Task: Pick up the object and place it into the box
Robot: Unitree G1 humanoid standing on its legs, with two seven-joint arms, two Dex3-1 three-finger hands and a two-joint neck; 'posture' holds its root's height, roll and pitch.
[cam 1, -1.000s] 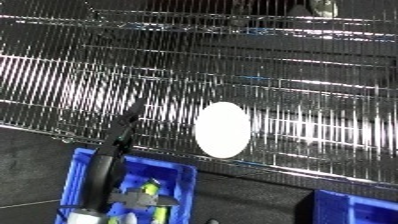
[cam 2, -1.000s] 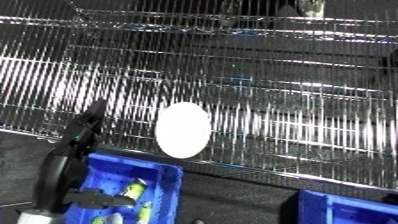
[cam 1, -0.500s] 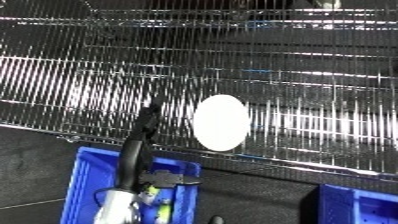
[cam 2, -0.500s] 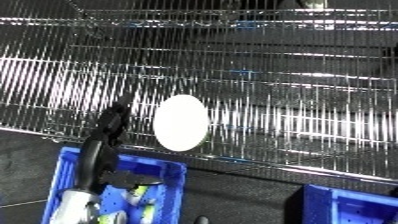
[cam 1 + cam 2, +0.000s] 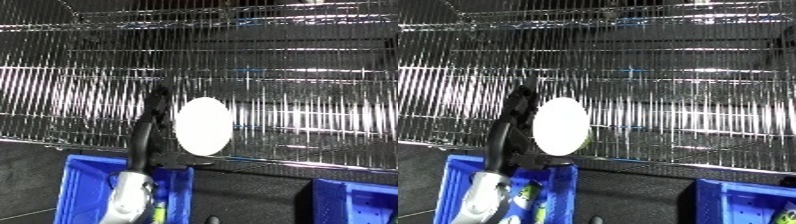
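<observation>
The object is a white oval disc [image 5: 203, 126] that lies on the wire shelf [image 5: 293, 70], a little left of the centre of the frame and close to the front edge of the shelf. The left hand [image 5: 153, 117] comes up from the lower left, its silver forearm [image 5: 126, 197] rising over the blue bin [image 5: 80, 190], and its black fingers reach straight up just beside the left edge of the disc. From these views I cannot tell if the fingers already touch the disc or are only next to it, but they look stretched out and narrow, and they do not close around anything. The right hand does not show in any view. In the lower left, below the shelf edge, stands the bin, and in the right eye view some yellow-green things [image 5: 525, 196] seem to be inside it already; what they are is not clear. A second blue bin [image 5: 360, 202] shows in the lower right corner. As I judge it, the task is at its early part: the hand is arriving at the disc, the grasp is not yet made, and the lifting, the carrying down to the bin and the release are all left to do
</observation>
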